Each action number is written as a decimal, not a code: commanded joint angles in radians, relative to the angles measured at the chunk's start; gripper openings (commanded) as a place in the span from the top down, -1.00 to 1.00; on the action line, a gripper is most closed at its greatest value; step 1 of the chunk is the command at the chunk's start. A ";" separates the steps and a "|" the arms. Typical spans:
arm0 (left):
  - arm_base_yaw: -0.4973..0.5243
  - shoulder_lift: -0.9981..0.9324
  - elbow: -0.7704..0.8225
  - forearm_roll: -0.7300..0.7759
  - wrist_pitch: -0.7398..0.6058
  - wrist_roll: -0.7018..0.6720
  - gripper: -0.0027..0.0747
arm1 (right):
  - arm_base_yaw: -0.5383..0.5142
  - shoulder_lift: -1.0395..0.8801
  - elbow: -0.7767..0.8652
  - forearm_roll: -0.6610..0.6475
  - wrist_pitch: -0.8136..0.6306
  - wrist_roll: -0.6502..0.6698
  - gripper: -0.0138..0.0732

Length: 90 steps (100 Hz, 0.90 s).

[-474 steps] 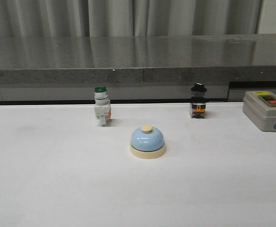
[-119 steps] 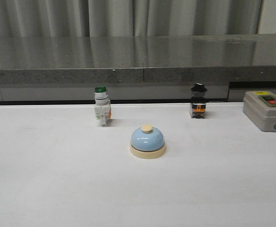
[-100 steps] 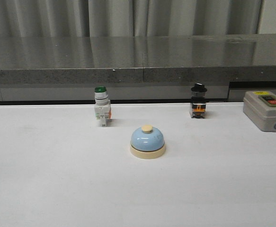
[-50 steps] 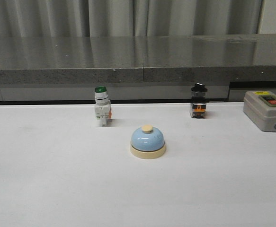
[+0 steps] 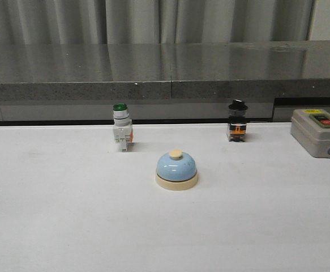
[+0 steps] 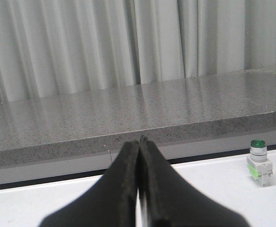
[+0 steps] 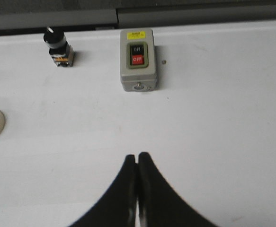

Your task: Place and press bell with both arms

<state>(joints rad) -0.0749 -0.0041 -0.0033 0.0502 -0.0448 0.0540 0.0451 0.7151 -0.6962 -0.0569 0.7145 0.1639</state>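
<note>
White bench (image 5: 51,226) is being occupied mid-surface by the bell (image 5: 176,169), untouched; the left gripper (image 6: 138,179) and right gripper (image 7: 137,189) are being kept closed, empty.

Left gripper (image 6: 138,189), right gripper (image 7: 137,189) closed, empty.

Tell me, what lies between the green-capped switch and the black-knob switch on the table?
Nothing stands between the green-capped switch and the black-knob switch; the front view shows bare table there. The bell sits nearer the camera.
</note>
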 commanded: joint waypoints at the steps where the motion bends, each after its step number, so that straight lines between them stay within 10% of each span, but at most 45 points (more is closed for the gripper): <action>1: 0.000 -0.033 0.056 -0.003 -0.077 -0.006 0.99 | -0.004 0.070 -0.055 0.014 -0.041 -0.007 0.83; 90: 0.000 -0.033 0.056 -0.003 -0.077 -0.006 0.99 | 0.398 0.769 -0.355 0.143 -0.223 -0.034 0.83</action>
<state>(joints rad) -0.0749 -0.0041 -0.0033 0.0502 -0.0448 0.0540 0.4082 1.4508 -0.9780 0.0765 0.5448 0.1414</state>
